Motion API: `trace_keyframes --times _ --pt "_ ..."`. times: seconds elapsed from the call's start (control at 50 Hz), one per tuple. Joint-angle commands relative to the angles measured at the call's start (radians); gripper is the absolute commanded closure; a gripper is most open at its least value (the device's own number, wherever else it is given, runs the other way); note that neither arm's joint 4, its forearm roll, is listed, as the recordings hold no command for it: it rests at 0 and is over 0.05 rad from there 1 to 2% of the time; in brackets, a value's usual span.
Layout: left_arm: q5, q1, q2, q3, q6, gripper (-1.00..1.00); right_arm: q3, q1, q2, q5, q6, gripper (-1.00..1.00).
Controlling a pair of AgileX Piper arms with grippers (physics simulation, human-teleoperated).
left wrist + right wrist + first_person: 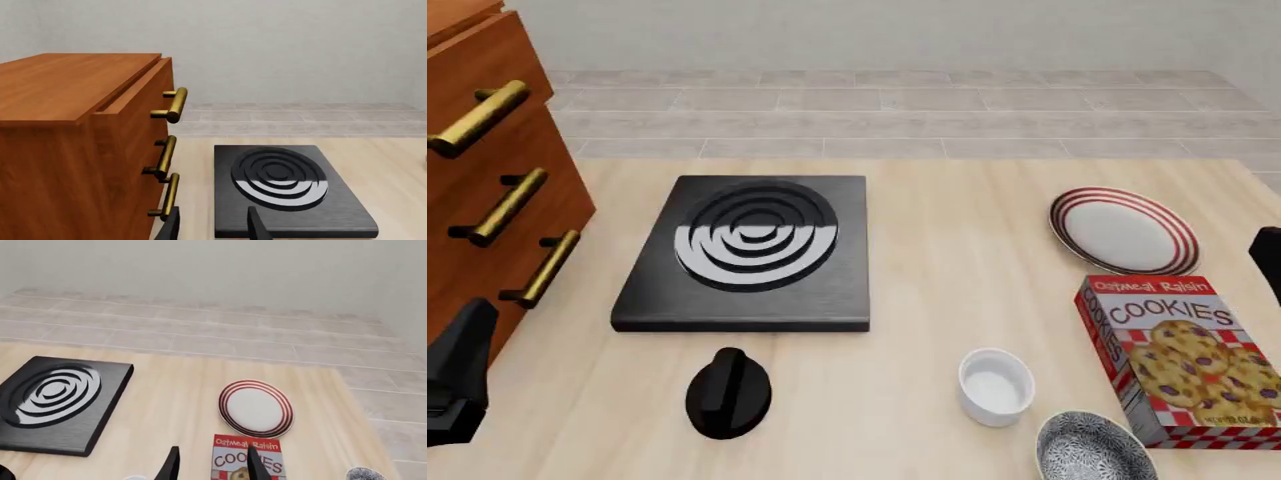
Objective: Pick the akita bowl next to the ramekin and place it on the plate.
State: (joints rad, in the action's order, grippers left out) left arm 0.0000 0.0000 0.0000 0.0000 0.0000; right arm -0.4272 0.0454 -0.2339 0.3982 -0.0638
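Nearest the front camera sat the akita bowl (1096, 450), cut by the lower edge, touching or almost touching the cookie box (1178, 355) on one side, with the ramekin (996, 386) just beside it on the other. No fingers were on it.

By size: the wooden drawer cabinet (73, 145) with brass handles (172, 105) stood close beside the left gripper (212, 227), just outboard of its fingers. The black burner slab (293, 192) with its concentric rings lay straight ahead of those fingers, on the pale table (961, 250). The cookie box lay directly under and ahead of the right gripper (210, 465). The plate (256, 408) sat beyond the box from the right fingers, well apart from the bowl. A black knob (729, 392) lay between the slab and the camera, well to the inside of the left arm.

Both pairs of fingers stood parted with nothing between them. In the right wrist view, a speckled sliver at the frame's edge was probably another bowl, though too little showed to be sure.
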Motion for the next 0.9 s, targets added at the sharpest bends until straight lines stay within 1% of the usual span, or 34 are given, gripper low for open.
trace_keyframes --times 0.02,0.06,0.1,0.14,0.26,0.3,0.34,0.38,0.42,0.44,0.46,0.48,0.54,0.56,0.6,0.62,0.68,0.78,0.9 --pt "0.000 0.000 0.000 0.000 0.000 -1.00 -0.064 0.039 -0.023 0.120 0.015 -1.00" --pt "0.000 0.000 0.000 0.000 0.000 -1.00 -0.076 0.040 -0.021 0.143 0.028 -1.00" --pt "0.000 0.000 0.000 0.000 0.000 -1.00 -0.084 0.039 -0.016 0.161 0.023 -1.00" --pt "0.000 0.000 0.000 0.000 0.000 -1.00 -0.093 0.054 -0.034 0.182 0.063 -1.00" --pt "0.000 0.000 0.000 0.000 0.000 -1.00 -0.131 0.063 -0.048 0.232 0.056 -1.00" --pt "0.000 0.000 0.000 0.000 0.000 -1.00 -0.142 0.068 -0.066 0.251 0.076 -1.00" --pt "0.000 0.000 0.000 0.000 0.000 -1.00 -0.146 0.080 -0.085 0.266 0.113 -1.00" --pt "0.000 0.000 0.000 0.000 0.000 -1.00 -0.154 0.084 -0.094 0.279 0.114 -1.00" --pt "0.000 0.000 0.000 0.000 0.000 -1.00 -0.168 0.085 -0.101 0.297 0.095 -1.00" --pt "0.000 0.000 0.000 0.000 0.000 -1.00 -0.168 0.085 -0.101 0.297 0.095 -1.00" --pt "0.000 0.000 0.000 0.000 0.000 -1.00 -0.173 0.089 -0.106 0.304 0.104 -1.00" --pt "0.000 0.000 0.000 0.000 0.000 -1.00 -0.179 0.104 -0.121 0.323 0.127 -1.00" --pt "0.000 0.000 0.000 0.000 0.000 -1.00 -0.196 0.105 -0.121 0.349 0.119 -1.00" --pt "0.000 0.000 0.000 0.000 0.000 -1.00 -0.194 0.102 -0.123 0.354 0.127 -1.00" --pt "0.000 0.000 0.000 0.000 0.000 -1.00 -0.185 0.127 -0.135 0.369 0.171 -1.00" --pt "0.000 0.000 0.000 0.000 0.000 -1.00 -0.185 0.118 -0.136 0.377 0.176 -1.00" --pt "0.000 0.000 0.000 0.000 0.000 -1.00 -0.202 0.113 -0.131 0.396 0.147 -1.00" --pt "0.000 0.000 0.000 0.000 0.000 -1.00 -0.211 0.109 -0.151 0.418 0.160 -1.00" --pt "0.000 0.000 0.000 0.000 0.000 -1.00 -0.220 0.116 -0.183 0.446 0.160 -1.00"
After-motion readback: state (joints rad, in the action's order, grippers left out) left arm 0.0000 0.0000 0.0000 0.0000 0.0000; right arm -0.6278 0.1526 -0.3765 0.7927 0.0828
